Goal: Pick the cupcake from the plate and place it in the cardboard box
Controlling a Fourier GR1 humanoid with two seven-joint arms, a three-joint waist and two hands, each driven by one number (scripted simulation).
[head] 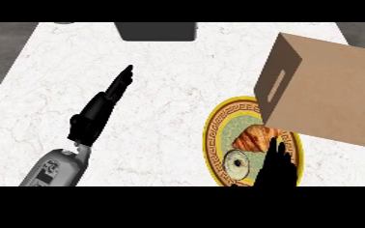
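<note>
Over the round yellow-rimmed patterned plate (214, 140) my right hand (276, 171) hovers, fingers pointing up and fairly straight, holding nothing. Just beside its fingertips on that plate lies a golden croissant (255, 138), a white-iced cupcake (237, 164) left of my palm. Overlapping the plate's far right edge is the brown cardboard box (317, 94). Well left of the plate, my left hand (100, 108) rests open.

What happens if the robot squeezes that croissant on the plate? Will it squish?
Probably a bit. The croissant looks flaky and puffy, so likely light and easily crushed. Its curved shape lies flat on the plate, so it shouldn't roll. The right hand is right beside it.
</note>
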